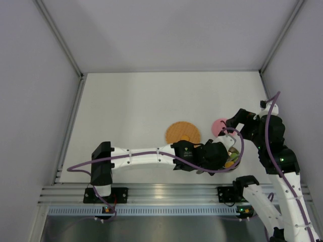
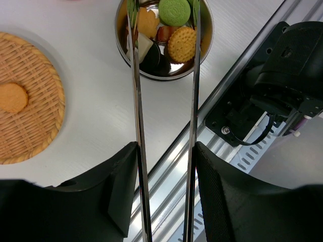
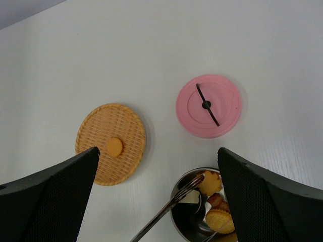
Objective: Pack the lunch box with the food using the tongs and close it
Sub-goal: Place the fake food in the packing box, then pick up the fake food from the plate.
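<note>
My left gripper (image 2: 165,147) is shut on the tongs (image 2: 137,101), one finger against each slim arm. The spread tong tips reach over the lunch box (image 2: 207,38), a shiny steel bowl. Inside it lies food: a green piece (image 2: 174,11), a round biscuit (image 2: 181,44), a leaf-shaped yellow one, a reddish and a dark piece. One orange piece (image 3: 114,146) lies on the woven mat (image 3: 111,143). The pink lid (image 3: 209,106) rests flat on the table beyond the bowl (image 3: 174,201). My right gripper (image 3: 158,151) hangs open above, holding nothing.
The metal rail (image 2: 237,151) at the table's near edge runs just beside the bowl, with the right arm's black base (image 2: 282,75) behind it. In the top view the left arm (image 1: 151,155) stretches across to the bowl, and the mat (image 1: 182,133) lies left of the lid (image 1: 219,126).
</note>
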